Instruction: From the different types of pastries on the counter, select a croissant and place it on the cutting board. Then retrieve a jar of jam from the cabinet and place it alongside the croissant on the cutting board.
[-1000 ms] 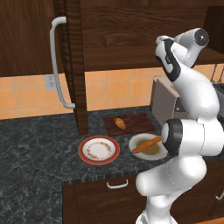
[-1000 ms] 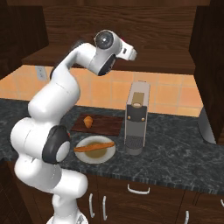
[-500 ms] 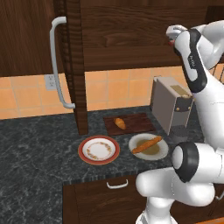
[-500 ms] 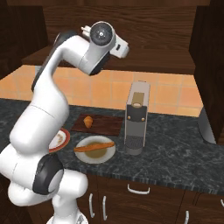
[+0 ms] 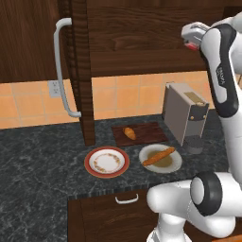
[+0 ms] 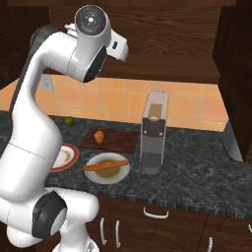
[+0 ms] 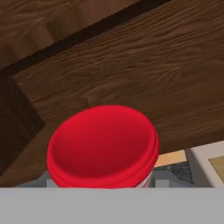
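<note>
A dark marbled tabletop [image 5: 38,165] ran beneath wooden wall cabinets and an orange tiled backsplash. In the left base view, the croissant [image 5: 129,133] already lay on the reddish-brown cutting board [image 5: 149,128], near its left end, with bare board to its right. In front of the board stood a red-rimmed plate [image 5: 107,161] and a cream plate [image 5: 160,159] carrying a long stick pastry [image 5: 159,156], and a coffee machine [image 5: 185,113] stood just beside the board's right end. The arm was raised high at the right, its hand up against the cabinet [image 5: 151,35] front, well above the board.

In the right base view, the same board sat behind the two plates with the croissant on it, the coffee machine at its right, and a small green fruit [image 6: 69,121] farther back on the tabletop. The arm arched up toward the wall cabinet.

In the hand view, the red lid of the jar of jam [image 7: 103,146] sat close against the camera, between the end effector's fingers, wood grain behind it. The end effector appeared clamped on the jar. Judging from this, the board lay well below the raised hand, so the coming move would be a long descent to the free space beside the croissant.
</note>
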